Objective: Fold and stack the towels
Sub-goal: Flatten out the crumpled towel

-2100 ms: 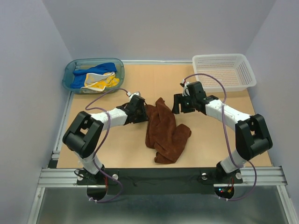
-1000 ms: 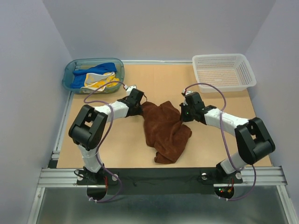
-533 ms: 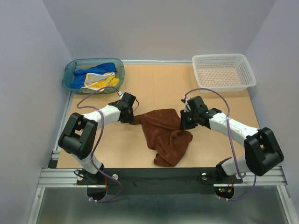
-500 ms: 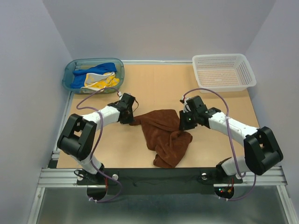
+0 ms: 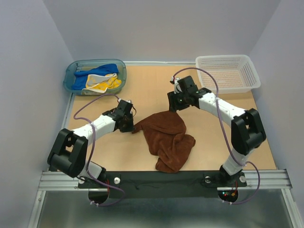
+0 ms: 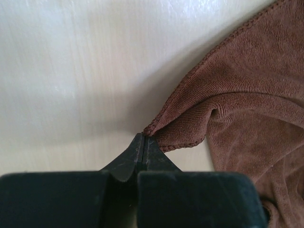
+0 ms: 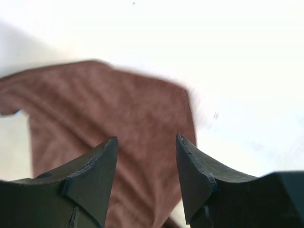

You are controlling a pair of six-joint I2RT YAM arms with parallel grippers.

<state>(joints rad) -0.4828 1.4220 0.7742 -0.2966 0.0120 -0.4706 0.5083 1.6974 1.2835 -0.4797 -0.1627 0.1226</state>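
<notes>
The rust-brown towel (image 5: 167, 137) lies crumpled on the table's middle. My left gripper (image 5: 130, 125) is shut on the towel's left corner (image 6: 151, 129), low over the table. My right gripper (image 5: 174, 105) is open and empty, raised above and behind the towel's far edge; the towel (image 7: 114, 123) shows below its spread fingers. The blue towel (image 5: 97, 72) and the yellow patterned towel (image 5: 102, 83) lie bunched in the teal tub (image 5: 71, 73) at the back left.
A white basket (image 5: 228, 72) stands at the back right. The table's metal rail (image 5: 161, 179) runs along the near edge. Purple cables loop over both arms.
My right gripper narrowed its opening a little and shifted slightly. My left gripper pulled the left corner further left and nearer. The towel settled flatter.
</notes>
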